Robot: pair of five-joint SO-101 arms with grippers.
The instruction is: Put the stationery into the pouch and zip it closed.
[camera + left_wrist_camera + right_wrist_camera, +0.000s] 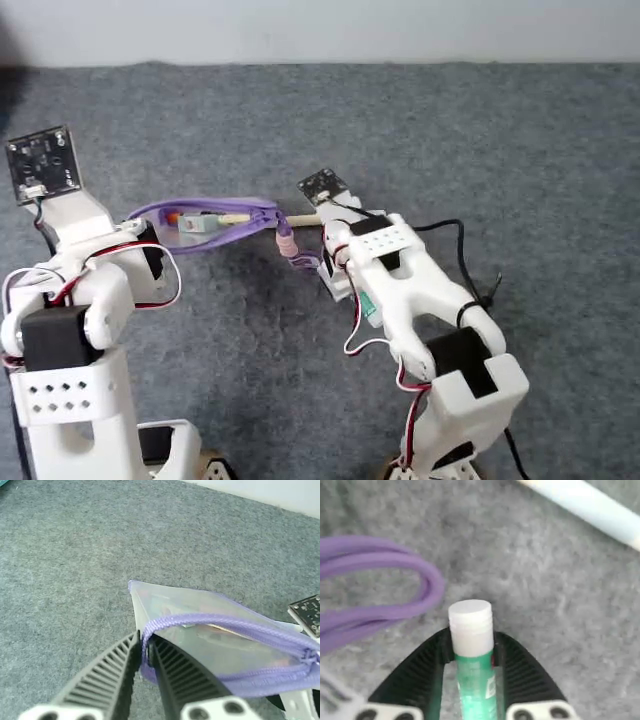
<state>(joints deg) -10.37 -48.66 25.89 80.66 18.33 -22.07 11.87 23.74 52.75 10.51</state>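
while left claw pinches the pouch rim, pencil half inside, right claw clenches a glue stick.

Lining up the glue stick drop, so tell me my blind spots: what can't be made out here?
High view: the right arm covers most of the glue stick.
Left wrist view: pouch contents blur behind its cloudy wall; far end cut by the edge.
Right wrist view: pale blue stick cut off at both ends by the edges.
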